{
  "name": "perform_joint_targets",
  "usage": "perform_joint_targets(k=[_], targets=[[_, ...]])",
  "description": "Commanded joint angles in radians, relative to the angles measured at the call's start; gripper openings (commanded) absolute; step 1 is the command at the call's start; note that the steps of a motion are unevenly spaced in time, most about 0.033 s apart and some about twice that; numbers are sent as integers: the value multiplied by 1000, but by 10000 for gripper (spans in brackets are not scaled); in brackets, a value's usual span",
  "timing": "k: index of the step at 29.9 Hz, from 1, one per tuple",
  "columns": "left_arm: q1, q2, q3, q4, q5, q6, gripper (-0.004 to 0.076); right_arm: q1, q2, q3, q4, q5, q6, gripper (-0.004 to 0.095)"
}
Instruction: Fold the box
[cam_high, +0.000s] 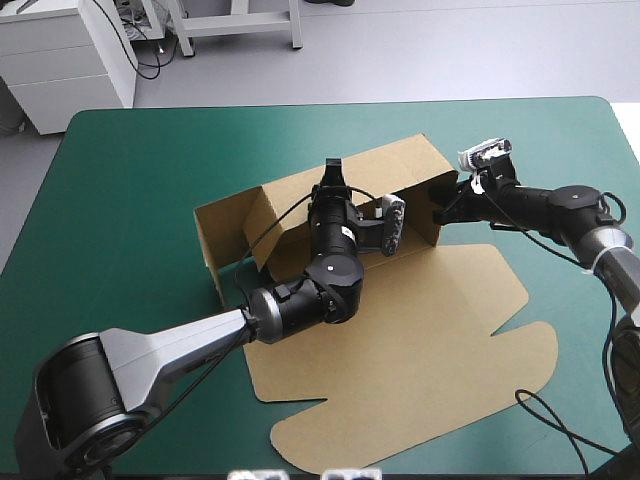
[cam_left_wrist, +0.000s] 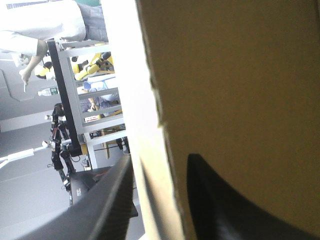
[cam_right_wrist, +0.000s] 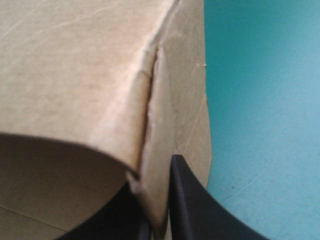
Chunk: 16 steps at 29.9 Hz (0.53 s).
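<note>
Left wrist view is showing the left gripper (cam_left_wrist: 160, 167) open around a raised wall of the brown cut-cardboard box (cam_left_wrist: 240, 90). Its two broad black fingers (cam_left_wrist: 105, 210) are sitting apart on either side, and the board's pale edge is running between them. Right wrist view is showing the right gripper (cam_right_wrist: 152, 175) pinching the box (cam_right_wrist: 75, 75) at a corner wall. One curved black finger (cam_right_wrist: 192, 200) is sitting outside the wall and the other inside, all but together on the sheet.

In the high view the left gripper (cam_high: 331, 170) is open at the top edge of the wall on the box's 12 o'clock side. Its arm is reaching in from 7 o'clock, with the wrist lying across the hollow between the raised walls. The right gripper (cam_high: 443, 212) is holding the end wall at 3 o'clock.

The box (cam_high: 430, 330) is sitting around the middle of the teal-green table cover (cam_high: 130, 180). Its walls are standing up on the 9, 12 and 3 o'clock sides. Its wide panel with rounded tabs is lying flat and spreading toward 5 o'clock. Inside the half-formed tray only the left arm's wrist is showing.
</note>
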Motion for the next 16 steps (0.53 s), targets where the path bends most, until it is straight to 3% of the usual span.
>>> perform_joint_targets(k=[1, 7, 16], targets=[[-10, -43, -21, 54, -19, -30, 365, 6, -36, -19, -7, 109, 42, 1], [-17, -43, -21, 78, -7, -45, 366, 6, -36, -25, -82, 44, 117, 1], [-106, -43, -24, 279, 10, -310, 366, 6, -36, -122, -223, -16, 314, 1]])
